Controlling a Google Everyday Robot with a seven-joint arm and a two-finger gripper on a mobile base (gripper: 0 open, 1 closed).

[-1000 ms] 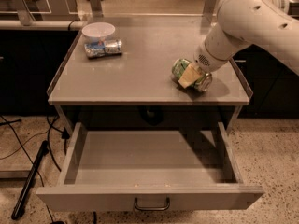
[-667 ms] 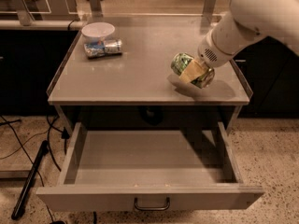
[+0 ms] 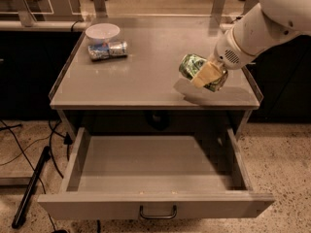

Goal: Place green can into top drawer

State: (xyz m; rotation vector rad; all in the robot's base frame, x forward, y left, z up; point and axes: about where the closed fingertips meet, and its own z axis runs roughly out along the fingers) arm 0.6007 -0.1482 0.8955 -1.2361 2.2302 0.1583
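My gripper (image 3: 205, 74) is shut on the green can (image 3: 193, 66) and holds it on its side, lifted above the right part of the cabinet top (image 3: 146, 72); its shadow falls on the surface below. The white arm comes in from the upper right. The top drawer (image 3: 155, 178) is pulled wide open below the cabinet top, with nothing inside it. Its flat front panel carries a small dark handle (image 3: 158, 212) at the centre. The can is over the cabinet top, behind the drawer's opening.
A white bowl (image 3: 102, 32) and a blue-and-white silver can (image 3: 108, 50) lying on its side sit at the back left of the cabinet top. A dark rod (image 3: 31, 188) and cables lie on the floor at the left. The cabinet top has raised side rims.
The gripper has lifted the green can off the cabinet top and raised it; the arm has moved up and to the right.
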